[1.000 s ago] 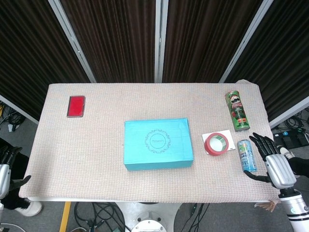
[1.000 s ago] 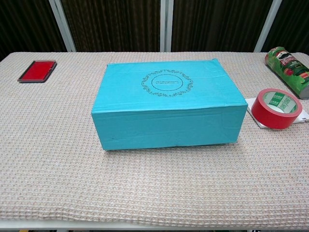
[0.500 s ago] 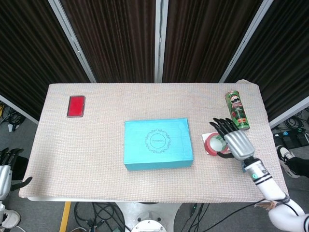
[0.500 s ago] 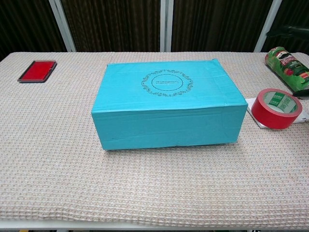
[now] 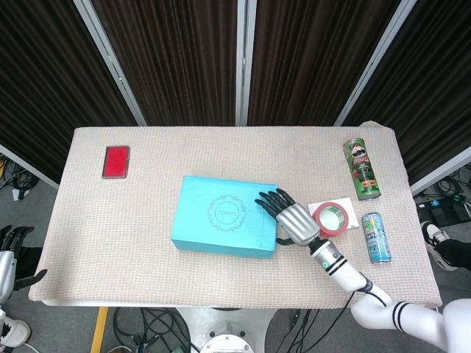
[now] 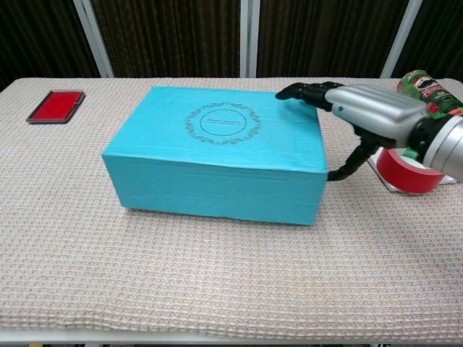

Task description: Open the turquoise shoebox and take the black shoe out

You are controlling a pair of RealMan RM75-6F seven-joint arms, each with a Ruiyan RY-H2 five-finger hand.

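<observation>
The turquoise shoebox (image 5: 221, 224) (image 6: 217, 144) lies closed in the middle of the table, turned slightly askew. No black shoe shows; the lid covers the inside. My right hand (image 5: 291, 218) (image 6: 369, 108) rests on the box's right end, fingers spread flat over the lid's corner and thumb hanging down beside the right wall. It holds nothing. My left hand (image 5: 9, 254) hangs off the table's left front corner, fingers apart, far from the box and seen only in the head view.
A red tape roll (image 5: 331, 218) (image 6: 416, 163) on a white card sits just right of my right hand. A green chips can (image 5: 361, 169) (image 6: 434, 97) and a blue drink can (image 5: 376, 237) lie further right. A red flat case (image 5: 116, 162) (image 6: 56, 105) sits back left.
My right hand swept left from the table's right edge, past the tape, onto the box. The box slid left and turned a little. The left hand barely moved.
</observation>
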